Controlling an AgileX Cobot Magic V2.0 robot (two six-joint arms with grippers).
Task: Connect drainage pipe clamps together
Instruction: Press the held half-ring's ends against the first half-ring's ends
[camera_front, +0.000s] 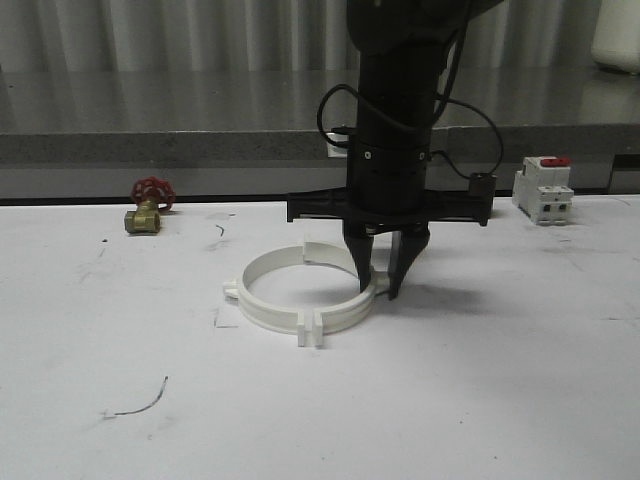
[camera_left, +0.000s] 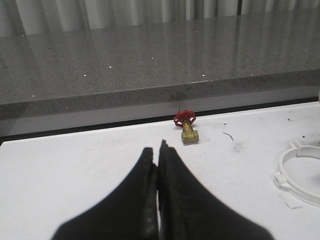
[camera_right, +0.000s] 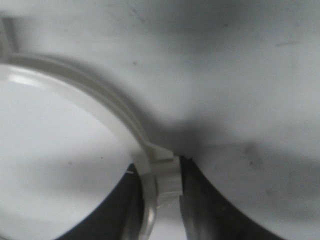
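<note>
White table (camera_front: 480, 400) below grey counter (camera_front: 150, 120); right fingers (camera_front: 385, 285) astride clamps (camera_front: 300, 290), left fingers (camera_left: 158, 165) together.

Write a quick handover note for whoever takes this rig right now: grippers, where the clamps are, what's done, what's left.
Right gripper: down at the ring's right side, fingers straddling the clamps' band at a lug; firm grip not certain.
Left gripper: shut, empty, off to the side above the table.
Clamps lie flat as a ring, front end tabs still a small gap apart.
Left: confirm both joints are seated, then release. Whether they are locked can't be told.
</note>
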